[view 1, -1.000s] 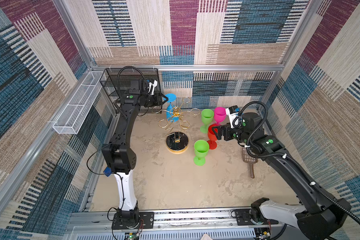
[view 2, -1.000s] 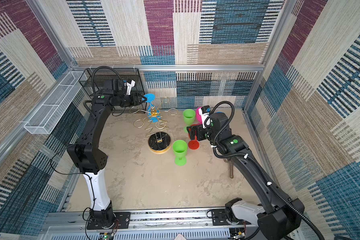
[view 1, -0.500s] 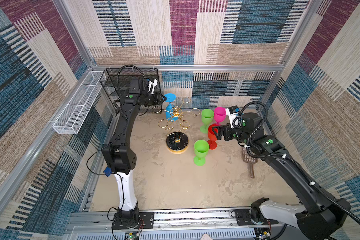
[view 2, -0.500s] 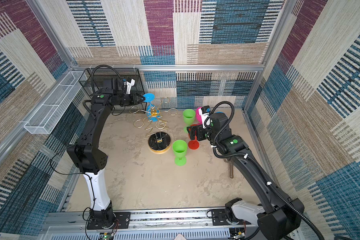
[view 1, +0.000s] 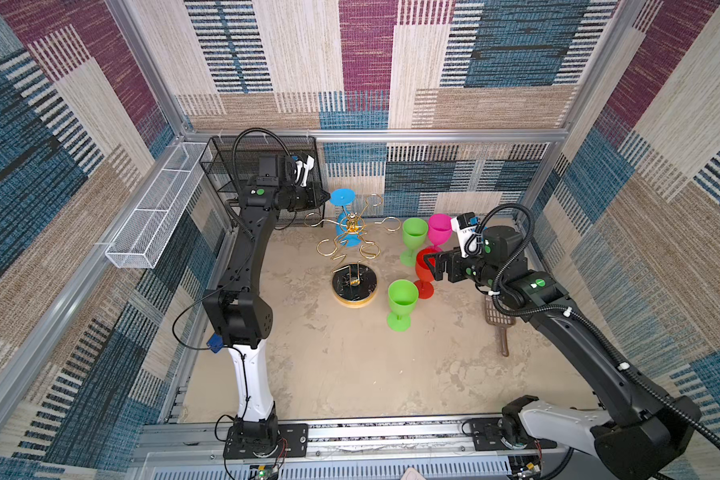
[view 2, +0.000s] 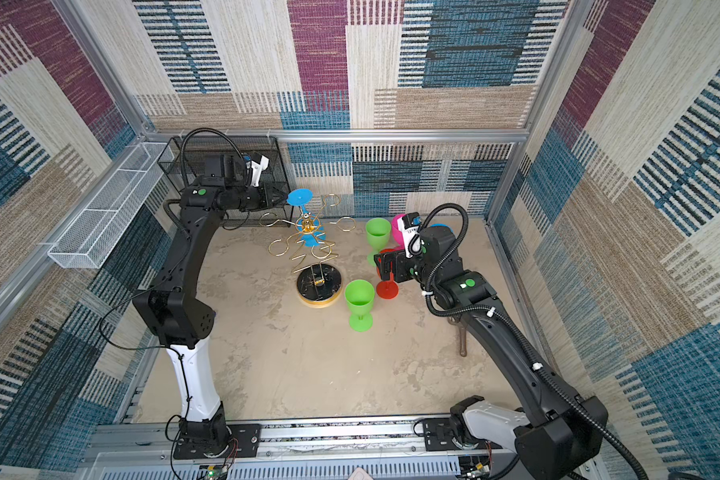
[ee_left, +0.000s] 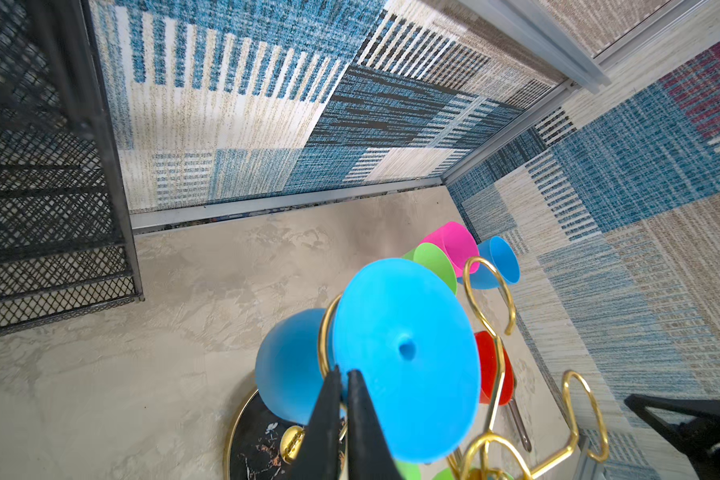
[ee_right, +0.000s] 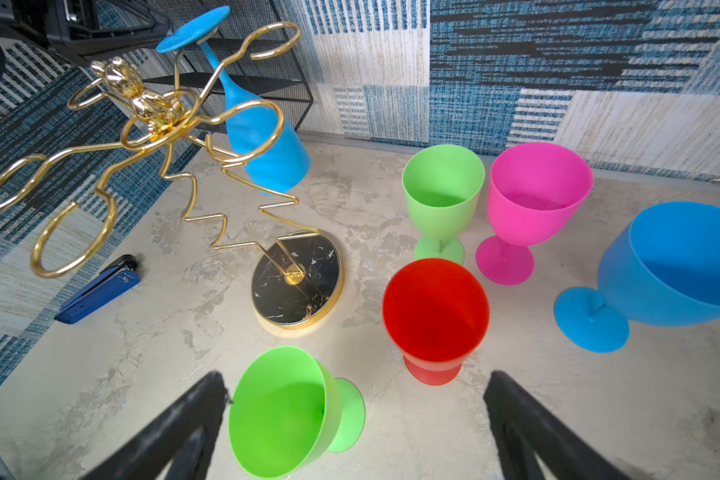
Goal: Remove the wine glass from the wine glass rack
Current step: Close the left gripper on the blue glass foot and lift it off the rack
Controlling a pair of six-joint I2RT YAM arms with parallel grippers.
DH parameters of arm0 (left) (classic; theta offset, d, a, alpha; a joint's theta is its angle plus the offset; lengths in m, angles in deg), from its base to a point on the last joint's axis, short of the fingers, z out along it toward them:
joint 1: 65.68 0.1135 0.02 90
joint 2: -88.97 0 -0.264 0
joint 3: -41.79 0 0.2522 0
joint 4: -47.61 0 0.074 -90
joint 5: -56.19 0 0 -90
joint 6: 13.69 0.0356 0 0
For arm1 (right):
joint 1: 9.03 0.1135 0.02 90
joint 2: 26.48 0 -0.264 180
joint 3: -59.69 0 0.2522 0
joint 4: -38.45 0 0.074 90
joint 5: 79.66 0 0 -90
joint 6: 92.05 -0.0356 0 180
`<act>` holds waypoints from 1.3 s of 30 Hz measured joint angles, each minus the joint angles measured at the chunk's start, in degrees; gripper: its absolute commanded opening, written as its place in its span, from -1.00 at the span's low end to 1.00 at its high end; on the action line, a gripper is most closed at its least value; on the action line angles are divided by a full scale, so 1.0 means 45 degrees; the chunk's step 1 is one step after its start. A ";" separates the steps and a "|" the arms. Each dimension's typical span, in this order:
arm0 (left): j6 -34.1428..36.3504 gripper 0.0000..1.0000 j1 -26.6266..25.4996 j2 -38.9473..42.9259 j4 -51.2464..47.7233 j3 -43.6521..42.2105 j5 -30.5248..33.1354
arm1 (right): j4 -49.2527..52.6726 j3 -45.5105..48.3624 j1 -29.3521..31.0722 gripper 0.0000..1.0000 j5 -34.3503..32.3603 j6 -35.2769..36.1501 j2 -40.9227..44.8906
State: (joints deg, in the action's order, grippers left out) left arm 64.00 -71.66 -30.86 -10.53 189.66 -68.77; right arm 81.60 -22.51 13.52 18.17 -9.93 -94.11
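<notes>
Closed since a second ago, my left gripper [ee_left: 344, 376] pinches the blue wine glass [ee_left: 404, 357] stem, lower centre; my right gripper [ee_right: 356, 376] gapes, empty.

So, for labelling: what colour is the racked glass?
Blue wine glass, best in right wrist view.

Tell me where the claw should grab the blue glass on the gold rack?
Probably the thin stem of the hanging blue glass, just under its flat foot, from the side away from the gold rack's post: the bowl below is too wide.
</notes>
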 measured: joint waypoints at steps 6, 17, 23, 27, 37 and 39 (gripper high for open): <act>-0.0151 -0.02 -0.0005 0.0005 -0.0005 0.0010 -0.0311 | 0.0000 0.0024 0.0000 0.99 0.0010 0.0000 0.0000; -0.0233 0.32 -0.0015 0.0005 -0.0005 0.0015 -0.0316 | -0.0005 0.0015 0.0000 0.99 0.0015 0.0000 -0.0019; -0.0228 0.28 -0.0121 -0.0165 0.0000 0.0087 -0.0306 | -0.0015 -0.0039 0.0000 0.98 0.0019 0.0000 -0.0083; -0.0243 0.15 -0.0146 -0.0311 0.0000 0.0092 -0.0325 | -0.0024 -0.0049 0.0000 0.98 0.0015 0.0000 -0.0083; -0.0379 -0.36 -0.0141 -0.0369 0.0000 0.0175 -0.0325 | -0.0034 -0.0131 0.0000 0.98 0.0015 0.0000 -0.0083; -0.0442 -0.44 -0.0136 -0.0369 0.0005 0.0189 -0.0325 | -0.0034 -0.0131 0.0000 0.98 0.0015 0.0000 -0.0083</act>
State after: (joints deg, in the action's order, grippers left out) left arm 62.01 -72.27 -32.52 -10.50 190.51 -70.23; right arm 81.44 -23.10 13.52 18.24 -9.93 -94.48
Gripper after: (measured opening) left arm 0.309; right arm 0.992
